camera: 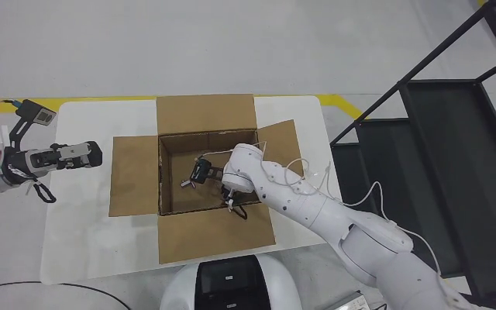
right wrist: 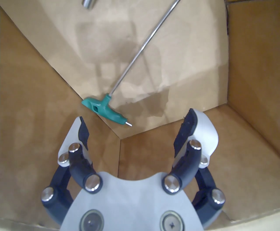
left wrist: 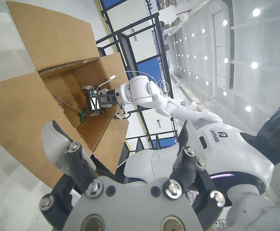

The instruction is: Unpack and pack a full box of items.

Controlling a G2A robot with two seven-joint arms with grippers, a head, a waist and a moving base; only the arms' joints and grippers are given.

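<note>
wrench (right wrist: 102,108): green T-handle with a long thin steel shaft; lies flat on the box floor, handle close to a corner, shaft running diagonally away across the floor; short steel tip sticks out of one handle end
wrench vs right gripper (right wrist: 135,122): wrench sits just ahead of the fingertips, nearer one finger; not touching, apart from both pads
right gripper state: released, fingers spread wide, nothing between them
right gripper place: down inside the box, below the rim; in the top view the gripper (camera: 190,173) is over the middle of the box floor, arm coming in over the right flap
wrench, left wrist view: green handle (left wrist: 82,115) lies just beside the right gripper (left wrist: 87,101)
box (camera: 205,115): brown cardboard, all four flaps folded out, stands mid-table
box contents: the wrench; also a metal cylinder (right wrist: 88,4) on the floor, well apart from the handle, cut off at the frame edge
left gripper (camera: 94,155): left of the box, over the table, outside the left flap
left gripper state: released, fingers (left wrist: 54,140) wide apart, holding nothing
table (camera: 85,232): white, box on it
</note>
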